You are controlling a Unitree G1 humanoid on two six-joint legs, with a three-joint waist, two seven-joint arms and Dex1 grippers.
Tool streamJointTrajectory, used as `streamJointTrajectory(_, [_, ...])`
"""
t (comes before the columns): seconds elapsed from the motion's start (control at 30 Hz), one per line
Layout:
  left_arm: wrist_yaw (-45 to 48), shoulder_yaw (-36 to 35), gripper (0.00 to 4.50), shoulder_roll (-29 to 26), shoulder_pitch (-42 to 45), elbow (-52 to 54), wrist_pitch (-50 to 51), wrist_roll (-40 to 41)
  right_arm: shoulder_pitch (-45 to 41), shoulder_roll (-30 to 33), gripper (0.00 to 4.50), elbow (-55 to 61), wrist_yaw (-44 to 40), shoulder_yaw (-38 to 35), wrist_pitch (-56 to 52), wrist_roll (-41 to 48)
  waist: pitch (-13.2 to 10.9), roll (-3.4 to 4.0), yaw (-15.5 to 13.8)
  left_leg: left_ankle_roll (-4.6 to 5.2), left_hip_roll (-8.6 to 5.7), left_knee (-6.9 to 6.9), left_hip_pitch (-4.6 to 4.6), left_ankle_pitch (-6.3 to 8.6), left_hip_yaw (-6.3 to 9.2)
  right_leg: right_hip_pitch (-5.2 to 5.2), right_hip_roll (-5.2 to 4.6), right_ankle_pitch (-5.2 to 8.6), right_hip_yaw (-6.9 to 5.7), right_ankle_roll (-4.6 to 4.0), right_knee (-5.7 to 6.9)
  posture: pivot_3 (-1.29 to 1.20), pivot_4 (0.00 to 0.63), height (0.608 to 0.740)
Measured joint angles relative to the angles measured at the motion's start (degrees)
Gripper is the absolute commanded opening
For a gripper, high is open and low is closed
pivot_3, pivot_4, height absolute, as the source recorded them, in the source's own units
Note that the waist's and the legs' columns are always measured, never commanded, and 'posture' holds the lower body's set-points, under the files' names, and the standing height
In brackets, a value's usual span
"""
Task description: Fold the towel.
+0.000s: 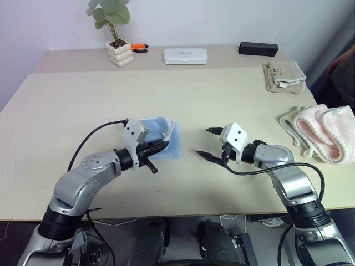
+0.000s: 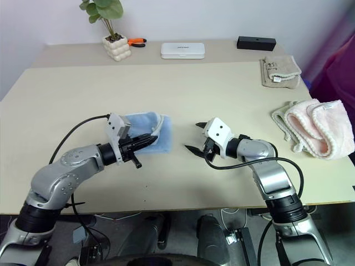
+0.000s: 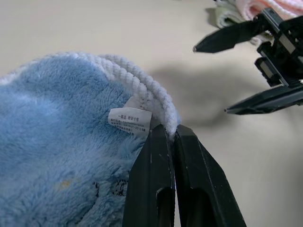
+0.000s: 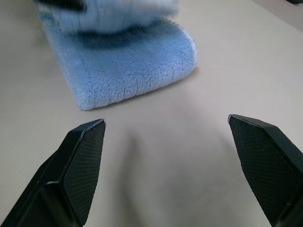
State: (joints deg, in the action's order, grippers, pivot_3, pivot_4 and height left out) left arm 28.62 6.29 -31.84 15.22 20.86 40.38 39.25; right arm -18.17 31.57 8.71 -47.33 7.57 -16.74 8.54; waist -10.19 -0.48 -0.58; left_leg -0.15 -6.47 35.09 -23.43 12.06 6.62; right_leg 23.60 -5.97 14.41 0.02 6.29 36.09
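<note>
The light blue towel (image 1: 165, 137) lies folded into a small bundle near the middle of the table, its whitish hem (image 3: 142, 90) and a small white label (image 3: 130, 120) facing the left wrist camera. My left gripper (image 1: 163, 146) is shut on the hem at the towel's right side, holding the upper layer slightly lifted over the lower one (image 4: 128, 66). My right gripper (image 1: 202, 142) hovers open just right of the towel, its tips pointing at it with nothing between them and bare table beneath.
A beige folded towel (image 1: 284, 75) lies at the back right. A pink fluffy towel (image 1: 327, 130) on a pale green one (image 1: 289, 123) is at the right edge. Along the far edge stand a potted plant (image 1: 120, 52), orange pliers (image 1: 138, 47), a white box (image 1: 185, 55) and a black box (image 1: 258, 49).
</note>
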Motion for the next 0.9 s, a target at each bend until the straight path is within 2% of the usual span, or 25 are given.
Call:
streamJointTrajectory(0.1, [1.3,0.0,0.91,0.6,0.0,0.0,1.0,0.0,0.0,0.0,4.26,0.0,0.3,-0.2,-0.3,0.6,0.0,0.0,-0.1,0.0,0.01,0.0,0.0,0.0,0.0,0.0,0.0,0.0,0.0,0.0,0.0,0.0,0.15,0.74])
streamJointTrajectory(0.2, [1.6,-1.2,2.33,1.5,-0.1,0.0,1.9,0.6,0.0,0.0,4.26,0.0,-0.2,-0.4,-0.4,1.9,0.0,0.0,-0.1,0.0,0.01,0.01,0.0,0.0,0.0,-0.01,0.0,0.0,0.0,0.0,-0.01,0.0,0.15,0.74])
streamJointTrajectory(0.3, [1.9,-6.0,2.33,1.4,-1.1,0.5,2.5,3.5,0.0,0.0,4.26,0.4,-1.3,-0.8,-1.2,3.7,0.0,0.0,0.1,0.0,0.05,0.0,0.0,0.0,0.01,0.01,-0.02,0.0,0.0,0.0,0.0,0.0,0.15,0.74])
streamJointTrajectory(0.47, [4.8,-21.3,2.33,-6.2,-5.9,6.3,4.4,12.6,-0.2,0.0,4.26,3.2,-3.8,-2.3,-3.4,8.8,0.0,0.0,0.2,-0.09,0.19,0.0,-0.02,0.06,0.01,0.05,0.05,0.0,0.0,-0.03,0.01,0.0,0.15,0.74])
streamJointTrajectory(0.53, [4.5,-25.6,2.33,-6.8,-7.1,7.3,4.9,15.1,-0.6,0.0,4.26,3.4,-4.2,-2.1,-3.9,9.3,0.0,0.01,0.0,-0.09,0.19,0.03,-0.02,0.06,0.0,0.04,0.05,0.0,0.0,-0.06,0.0,0.0,0.15,0.74])
streamJointTrajectory(0.57, [3.4,-28.3,2.75,-7.1,-8.7,7.2,5.0,15.3,-1.1,0.0,4.26,3.4,-4.3,-2.1,-4.6,9.8,0.0,0.01,0.0,-0.09,0.19,0.04,-0.01,0.06,0.0,0.03,0.05,0.0,0.0,-0.07,0.0,0.0,0.15,0.74])
streamJointTrajectory(0.6, [2.3,-30.6,2.89,-7.4,-10.0,6.5,5.0,14.9,-1.5,0.0,4.26,3.3,-4.3,-2.3,-5.4,10.2,0.0,0.01,0.1,-0.09,0.19,0.03,-0.01,0.06,-0.01,0.04,0.05,-0.01,0.02,-0.09,0.0,0.0,0.15,0.74])
streamJointTrajectory(0.7, [-2.0,-35.2,4.23,-7.3,-13.6,3.9,4.2,11.8,-2.9,0.1,4.5,2.9,-4.3,-2.4,-8.2,11.2,0.0,0.01,-0.1,-0.09,0.22,0.03,-0.01,0.06,-0.01,0.04,0.05,-0.01,0.05,-0.11,-0.01,0.0,0.15,0.74])
streamJointTrajectory(0.73, [-3.1,-36.1,4.44,-6.8,-15.1,3.8,3.9,10.7,-3.0,0.1,4.5,2.8,-4.5,-2.4,-8.8,11.5,0.0,0.01,-0.1,-0.09,0.21,0.02,-0.02,0.07,-0.01,0.03,0.04,-0.01,0.06,-0.11,-0.06,0.0,0.15,0.74])
streamJointTrajectory(0.9, [-6.4,-36.6,4.44,-3.8,-20.5,3.6,0.1,4.0,-3.1,0.0,4.5,2.2,-3.8,-2.1,-8.1,10.5,0.0,-0.01,-0.2,-0.13,0.19,0.03,-0.04,0.11,-0.02,0.0,0.01,-0.02,0.05,-0.13,-0.13,0.0,0.15,0.74])
